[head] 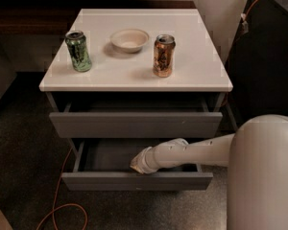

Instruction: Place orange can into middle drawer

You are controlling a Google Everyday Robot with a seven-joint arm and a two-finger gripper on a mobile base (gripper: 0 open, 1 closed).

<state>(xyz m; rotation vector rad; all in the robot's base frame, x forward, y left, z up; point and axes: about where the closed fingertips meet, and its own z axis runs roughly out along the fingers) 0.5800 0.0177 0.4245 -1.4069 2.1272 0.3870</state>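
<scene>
orange can (163, 55) upright on cabinet top, long axis vertical, silver end up | my gripper (137, 165) inside open middle drawer (101, 181), tip half-hidden; open or closed: cannot tell

Slim copper-orange metal drink can (163, 55): bright metallic sheen, silver top, dark print on the side.
Green metal drink can (78, 51): same glossy metal finish.
Shallow off-white round bowl (129, 40): matt, paper-like or pulp look; exact material cannot be told.
White desk top (201, 71): smooth, lightly glossy, reflecting light at the far edge.
Dark grey flat-fronted middle drawer (110, 181): matt, smooth front, grey interior.
Gripper (136, 165), inside the open middle drawer near its front wall: pale casing.
Off-white robot arm (197, 152): smooth plastic-like shell, satin sheen.
Dark floor (19, 152): speckled, rough-looking.
</scene>
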